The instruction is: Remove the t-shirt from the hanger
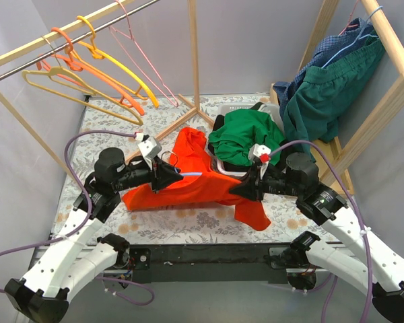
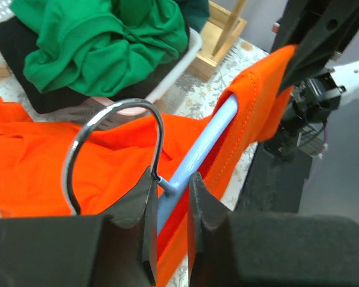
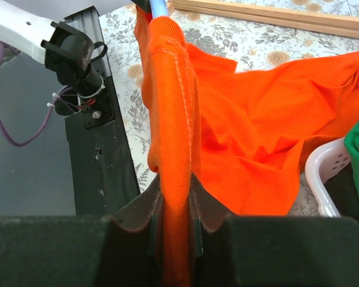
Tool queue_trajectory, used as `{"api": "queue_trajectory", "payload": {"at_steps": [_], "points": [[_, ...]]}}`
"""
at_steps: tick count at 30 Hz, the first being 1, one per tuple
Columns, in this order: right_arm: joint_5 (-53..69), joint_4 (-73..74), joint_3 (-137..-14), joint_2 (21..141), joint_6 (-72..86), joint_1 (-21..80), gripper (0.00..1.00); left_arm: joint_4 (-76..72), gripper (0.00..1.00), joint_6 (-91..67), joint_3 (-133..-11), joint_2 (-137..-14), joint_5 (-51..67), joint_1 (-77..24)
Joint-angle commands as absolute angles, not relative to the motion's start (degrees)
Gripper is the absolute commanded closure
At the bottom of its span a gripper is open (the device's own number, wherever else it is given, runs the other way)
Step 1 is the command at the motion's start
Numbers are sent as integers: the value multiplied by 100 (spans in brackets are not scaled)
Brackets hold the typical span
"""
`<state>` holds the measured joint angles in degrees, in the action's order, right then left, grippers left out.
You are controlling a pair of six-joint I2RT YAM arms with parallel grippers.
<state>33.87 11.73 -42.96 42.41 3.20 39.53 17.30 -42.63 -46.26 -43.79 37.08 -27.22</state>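
The orange t-shirt lies bunched on the flowered table between my two arms, still threaded on a light blue hanger. In the left wrist view my left gripper is shut on the hanger's neck just below its metal hook. From there the blue arm runs up into the shirt's collar. My right gripper is shut on a stitched fold of the t-shirt, holding it taut. The hanger's arm goes in at the top of that fold. The rest of the hanger is hidden in the cloth.
A white basket holding green and black clothes stands right behind the shirt. A wooden rail with several empty hangers crosses the back left, with a wooden post at centre. A rack of blue and green garments stands at right.
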Motion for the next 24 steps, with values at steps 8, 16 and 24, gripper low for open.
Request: {"api": "queue_trajectory", "payload": {"at_steps": [8, 16, 24], "points": [[2049, 720, -4544, 4034, 80, 4069, 42, 2547, 100, -4131, -5141, -4543, 4017, -2733], [1021, 1326, -4474, 3753, -272, 4061, 33, 2935, 100, -3938, -5519, -4395, 3691, -2725], [807, 1556, -4324, 3656, -395, 4069, 33, 3594, 100, -3621, -6169, -4184, 3314, -2733]]}}
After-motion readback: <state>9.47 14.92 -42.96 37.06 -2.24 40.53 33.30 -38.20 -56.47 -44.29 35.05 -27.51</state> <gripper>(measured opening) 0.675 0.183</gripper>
